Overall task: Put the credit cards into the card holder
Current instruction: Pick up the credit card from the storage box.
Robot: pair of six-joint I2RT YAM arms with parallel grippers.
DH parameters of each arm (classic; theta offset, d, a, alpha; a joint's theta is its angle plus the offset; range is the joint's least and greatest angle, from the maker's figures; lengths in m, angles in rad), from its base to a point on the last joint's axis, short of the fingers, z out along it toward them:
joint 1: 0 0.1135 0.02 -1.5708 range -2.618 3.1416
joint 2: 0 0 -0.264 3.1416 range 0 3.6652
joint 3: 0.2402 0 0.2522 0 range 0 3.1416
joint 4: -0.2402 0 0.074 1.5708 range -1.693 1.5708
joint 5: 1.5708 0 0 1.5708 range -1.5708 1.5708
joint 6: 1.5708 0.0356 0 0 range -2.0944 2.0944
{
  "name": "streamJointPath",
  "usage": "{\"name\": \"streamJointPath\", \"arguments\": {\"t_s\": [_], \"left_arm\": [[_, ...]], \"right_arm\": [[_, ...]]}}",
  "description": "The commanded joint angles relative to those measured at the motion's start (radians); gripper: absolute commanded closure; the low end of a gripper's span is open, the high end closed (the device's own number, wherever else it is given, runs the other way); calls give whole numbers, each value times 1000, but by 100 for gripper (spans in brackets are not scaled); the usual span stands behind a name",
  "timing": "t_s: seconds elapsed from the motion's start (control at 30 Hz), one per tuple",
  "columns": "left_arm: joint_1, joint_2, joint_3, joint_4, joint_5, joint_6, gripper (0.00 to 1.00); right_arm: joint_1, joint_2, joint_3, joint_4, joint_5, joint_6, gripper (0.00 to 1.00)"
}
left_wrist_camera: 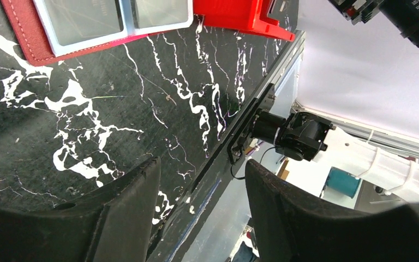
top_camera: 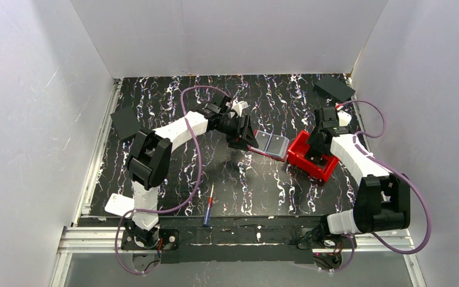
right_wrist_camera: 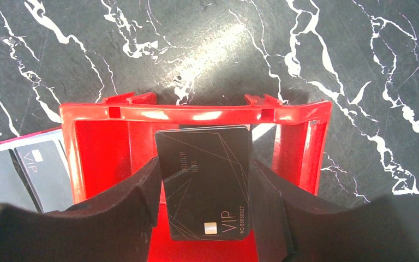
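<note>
The card holder (top_camera: 273, 144) lies open on the table, red with grey-blue pockets; in the right wrist view two grey VIP credit cards (right_wrist_camera: 46, 174) sit in its pockets (right_wrist_camera: 11, 164). My left gripper (top_camera: 243, 135) hovers at its left edge, open, and nothing lies between the fingers (left_wrist_camera: 202, 166). The holder (left_wrist_camera: 87, 22) shows at the top of the left wrist view. My right gripper (top_camera: 318, 144) reaches down into the red bin (top_camera: 303, 156). There it (right_wrist_camera: 203, 169) is shut on the long edges of a dark VIP credit card (right_wrist_camera: 207, 180).
Black flat squares lie at the back left (top_camera: 125, 122) and back right (top_camera: 333, 88). A blue-and-red pen (top_camera: 208, 206) and a white object (top_camera: 118, 204) rest near the front edge. The red bin (left_wrist_camera: 240, 16) touches the holder's right side.
</note>
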Motion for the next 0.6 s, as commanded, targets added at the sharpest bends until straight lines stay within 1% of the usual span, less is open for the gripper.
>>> {"name": "streamJointPath", "arguments": {"t_s": [0.0, 0.1, 0.23, 0.3, 0.33, 0.4, 0.5, 0.57], "left_arm": [[-6, -34, 57, -34, 42, -1, 43], [-17, -40, 73, -31, 47, 11, 41], [-62, -65, 93, -17, -6, 69, 37], [-99, -77, 106, 8, -70, 87, 33], [-120, -78, 114, 24, -126, 94, 30], [-165, -73, 137, 52, -199, 112, 26], [-243, -55, 159, 124, -331, 166, 23], [-288, -28, 191, 147, -382, 183, 21]], "right_arm": [[-1, -41, 27, 33, 24, -8, 99], [-22, -38, 46, 4, 12, -5, 99], [-82, -4, 90, -38, -90, -16, 99], [-90, 40, 138, -100, -124, -20, 99], [-92, 62, 159, -134, -159, -22, 99], [-98, 85, 180, -168, -199, -9, 99], [-110, 72, 168, -167, -211, 31, 99], [-127, 58, 154, -157, -231, 51, 99]]}}
